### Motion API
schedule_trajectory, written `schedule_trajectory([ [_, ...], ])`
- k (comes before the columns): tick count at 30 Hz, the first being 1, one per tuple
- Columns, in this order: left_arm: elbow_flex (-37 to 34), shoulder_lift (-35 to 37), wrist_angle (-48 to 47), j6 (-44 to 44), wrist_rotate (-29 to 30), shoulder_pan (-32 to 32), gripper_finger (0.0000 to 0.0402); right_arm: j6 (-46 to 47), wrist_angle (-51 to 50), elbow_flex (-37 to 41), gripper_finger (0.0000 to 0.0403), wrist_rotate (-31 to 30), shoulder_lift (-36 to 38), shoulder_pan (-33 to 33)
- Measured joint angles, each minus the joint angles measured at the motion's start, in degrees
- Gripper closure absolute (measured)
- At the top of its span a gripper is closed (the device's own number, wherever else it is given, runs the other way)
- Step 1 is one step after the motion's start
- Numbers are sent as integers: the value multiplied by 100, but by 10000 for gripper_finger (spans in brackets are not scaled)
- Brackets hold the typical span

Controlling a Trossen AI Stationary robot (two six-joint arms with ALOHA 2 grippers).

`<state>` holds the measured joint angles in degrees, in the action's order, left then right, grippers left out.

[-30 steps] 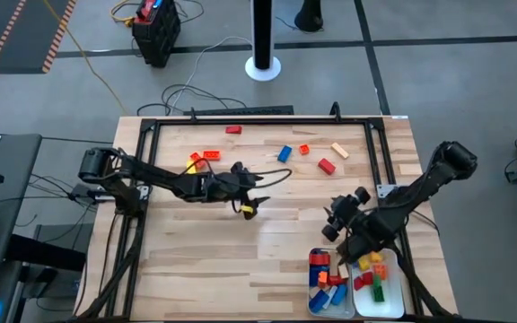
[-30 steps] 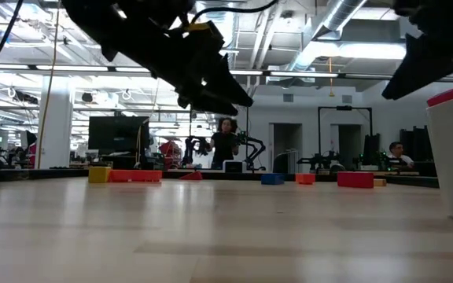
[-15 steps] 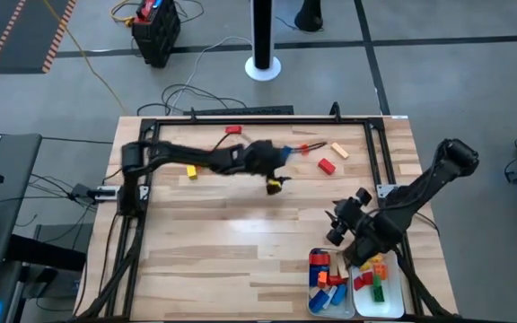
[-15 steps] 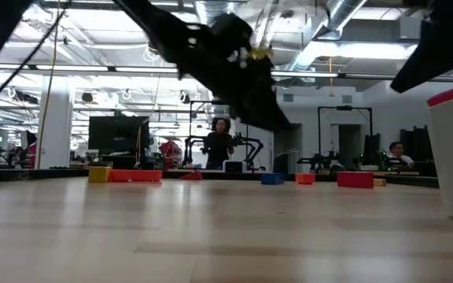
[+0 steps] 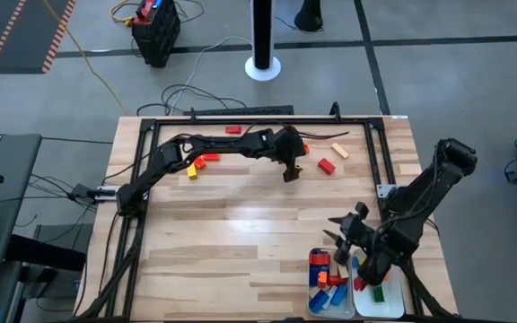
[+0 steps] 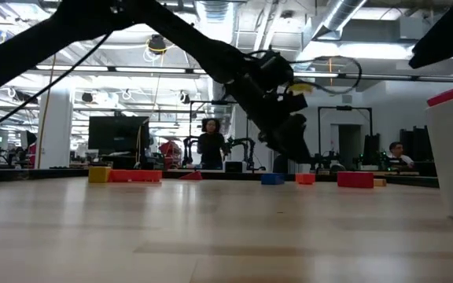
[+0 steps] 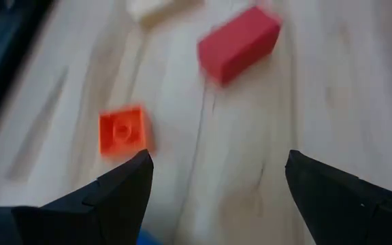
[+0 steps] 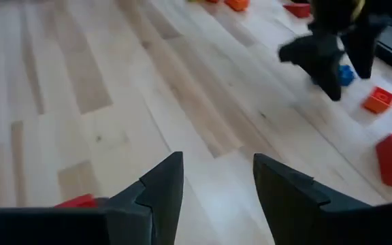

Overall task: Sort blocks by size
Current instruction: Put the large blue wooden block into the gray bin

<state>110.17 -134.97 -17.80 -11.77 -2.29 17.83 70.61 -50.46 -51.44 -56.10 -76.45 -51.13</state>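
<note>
The left gripper (image 5: 290,170) has moved further right along the far side of the table, its fingers (image 7: 121,190) apart and empty above the small orange block (image 7: 122,131), near the red block (image 5: 327,166). The right gripper (image 5: 341,231), fingers apart, has come nearer the trays (image 5: 393,305) holding sorted blocks (image 5: 319,262).

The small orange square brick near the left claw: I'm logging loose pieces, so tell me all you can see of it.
The small orange square plastic brick has one round tube in its hollow underside and lies upside down on the bare wooden table, touching nothing. A red oblong brick lies apart from it. The left claw hangs open above, nearby.
</note>
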Motion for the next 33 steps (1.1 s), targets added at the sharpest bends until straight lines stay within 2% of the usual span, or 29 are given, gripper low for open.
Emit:
schedule_trajectory([
  [2, 62, -82, -97, 168, 343, 19, 81, -177, 141, 0, 197, -4, -50, -27],
  [6, 79, -83, -89, 439, 1645, 26, 81, -212, 55, 0, 197, -7, -120, -64],
  [8, 86, -70, -113, 672, 1900, 65, 81, -212, -32, 0, 197, -8, -124, -48],
  [13, 79, -87, -343, 1222, 1855, 256, 81, -357, -94, 0, 197, -133, -124, -1],
  [19, 90, -58, -932, 1072, 1526, 488, 81, -483, -202, 0, 197, -133, -121, 135],
  [24, 204, -83, -1577, 925, 673, 684, 83, -522, -158, 0, 198, -131, -121, 233],
  [29, 414, -70, -2915, 451, 1336, 805, 111, -528, 82, 0, 198, -131, -121, 197],
  [33, 497, -21, -3870, 426, 1420, 931, 133, -523, 373, 0, 198, -129, -121, 75],
])
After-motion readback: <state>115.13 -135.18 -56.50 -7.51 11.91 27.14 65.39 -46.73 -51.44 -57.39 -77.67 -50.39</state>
